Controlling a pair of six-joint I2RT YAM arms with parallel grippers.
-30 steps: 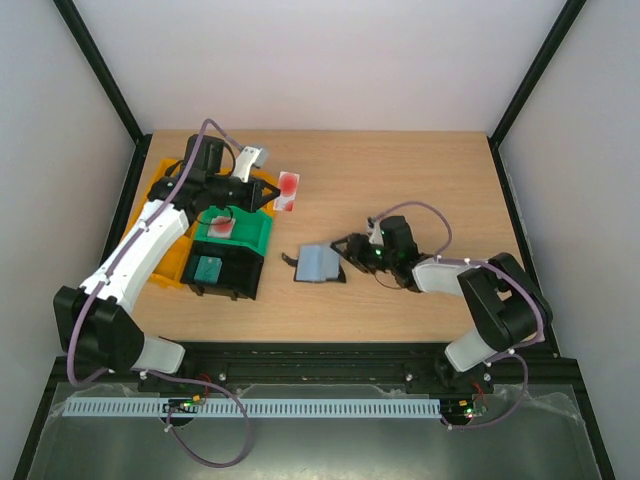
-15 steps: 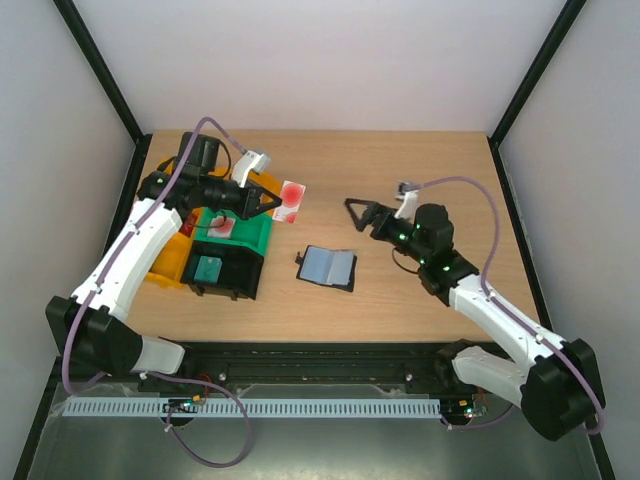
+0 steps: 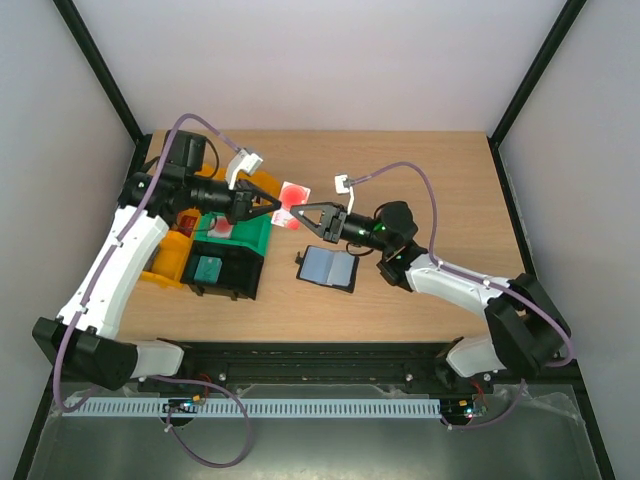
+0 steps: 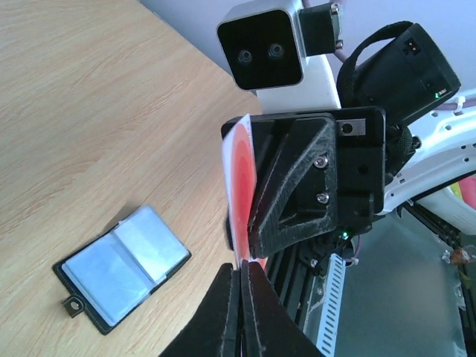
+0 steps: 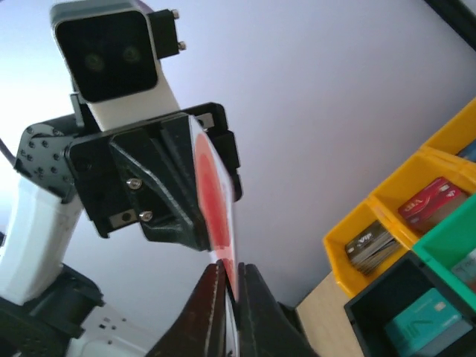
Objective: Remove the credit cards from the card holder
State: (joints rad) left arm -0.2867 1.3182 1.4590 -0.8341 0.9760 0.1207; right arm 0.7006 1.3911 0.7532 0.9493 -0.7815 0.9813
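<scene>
Black left hand (image 3: 276, 208) is clamped on a red-and-white credit card (image 3: 293, 195), held roughly flat in the air. From the other side the right hand (image 3: 298, 213) pinches the same card. The card holder (image 3: 328, 267) lies open on the surface (image 3: 430, 170), just below the right hand.

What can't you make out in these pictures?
Print on the credit card: nearly edge-on in both wrist views, tiny from top.
Whether the card holder is empty: pale pocket faces hide it, top and left wrist views.
Text on cards in the yellow bin: too small, right wrist view.
</scene>
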